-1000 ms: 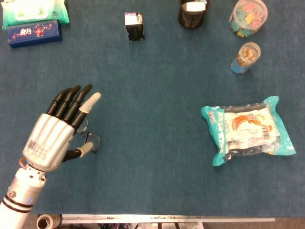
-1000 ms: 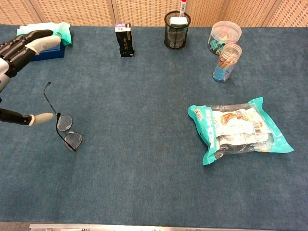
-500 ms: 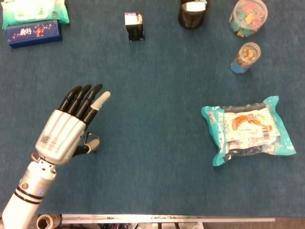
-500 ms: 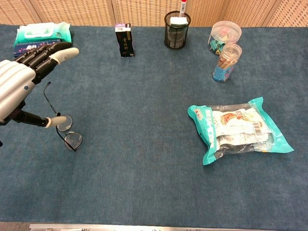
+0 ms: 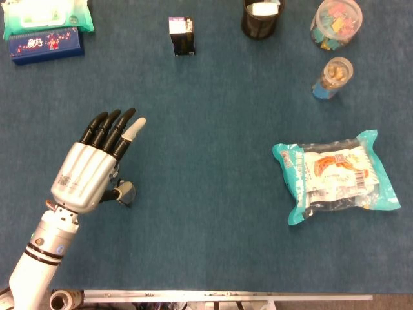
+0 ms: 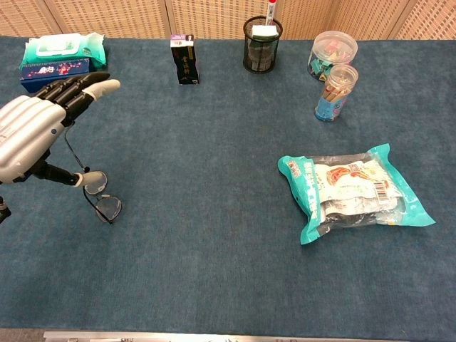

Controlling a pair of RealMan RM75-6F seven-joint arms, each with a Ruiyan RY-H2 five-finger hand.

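Note:
My left hand [image 5: 87, 171] hovers palm-down over the left part of the blue table, fingers stretched out and apart, holding nothing. A pair of thin-rimmed glasses [image 6: 100, 194] lies folded open on the cloth just beneath and beside it. The thumb tip [image 6: 87, 176] sits at the rim of one lens; whether it touches I cannot tell. In the head view the hand hides most of the glasses. In the chest view the left hand [image 6: 32, 132] fills the left edge. My right hand shows in neither view.
A teal snack bag [image 5: 335, 175] lies at the right. Along the far edge stand a wipes pack [image 5: 48, 16], a blue box [image 5: 45, 44], a small black box [image 5: 182, 35], a mesh pen cup [image 5: 262, 16], a clip jar [image 5: 335, 22] and a small bottle [image 5: 333, 77].
The left hand has moved right and slightly forward, coming further over the glasses. Its thumb tip has drawn in to the lens rim. The glasses have not shifted.

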